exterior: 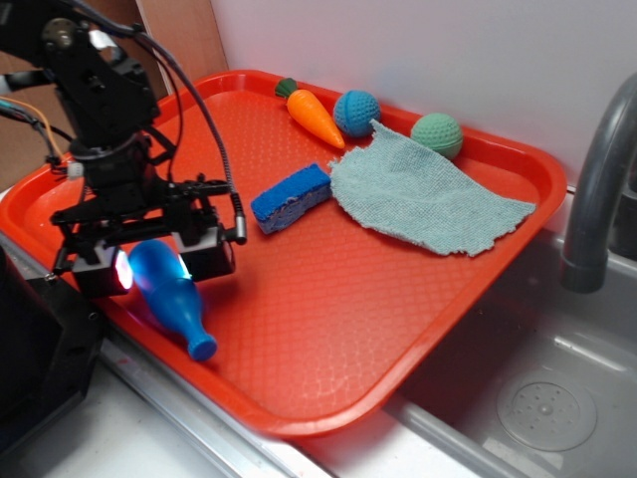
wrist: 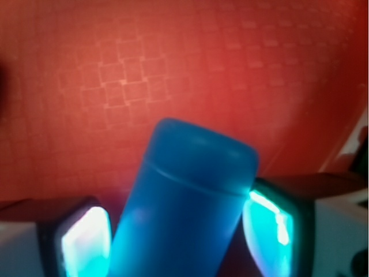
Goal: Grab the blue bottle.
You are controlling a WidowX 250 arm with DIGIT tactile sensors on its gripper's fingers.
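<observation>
Exterior view: orange textured plastic tray (exterior: 328, 329) beside a steel sink.
Claw (exterior: 151, 267): at the tray's left edge, fingers either side of the smooth bright-blue plastic bottle (exterior: 171, 291); real grip cannot be told.
Bottle: lying near the tray's front-left rim, neck pointing to the front edge.
Wrist view: bottle's fat body (wrist: 184, 202) between lit pads (wrist: 86, 242), slim gaps showing.
Middle: blue rectangular sponge (exterior: 290, 196).
Far edge: orange toy carrot (exterior: 315, 117).
</observation>
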